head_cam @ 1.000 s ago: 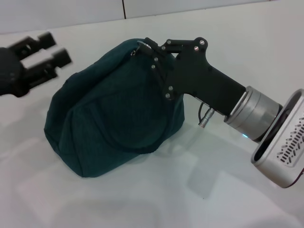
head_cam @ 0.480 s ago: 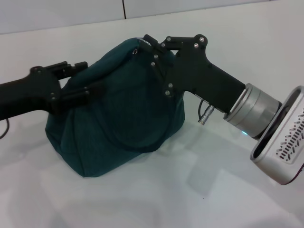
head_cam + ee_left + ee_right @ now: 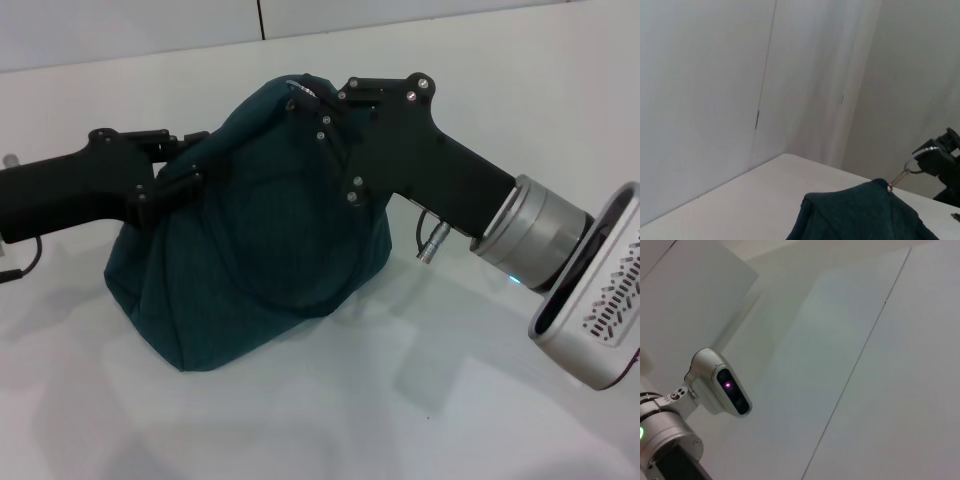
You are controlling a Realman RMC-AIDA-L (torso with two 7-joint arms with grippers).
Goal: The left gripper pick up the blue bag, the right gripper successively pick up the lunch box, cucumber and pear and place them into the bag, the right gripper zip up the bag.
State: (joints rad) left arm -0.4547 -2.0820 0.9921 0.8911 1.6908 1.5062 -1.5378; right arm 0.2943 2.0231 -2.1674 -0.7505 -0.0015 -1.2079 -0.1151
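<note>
— While slumped upright on the white worktop (image 3: 300, 420), where is the blue bag (image 3: 250, 260)?
— Mid-worktop, between both arms, peak pulled up.
— Right gripper (image 3: 308, 98)?
— At the bag's top, fingers closed on the zipper's ring pull (image 3: 916, 161), seen stretched taut in the left wrist view.
— Left gripper (image 3: 180, 165)?
— Pressed against the bag's left upper side, fingers over half open, tips sunk in fabric; cannot tell whether pinching cloth
</note>
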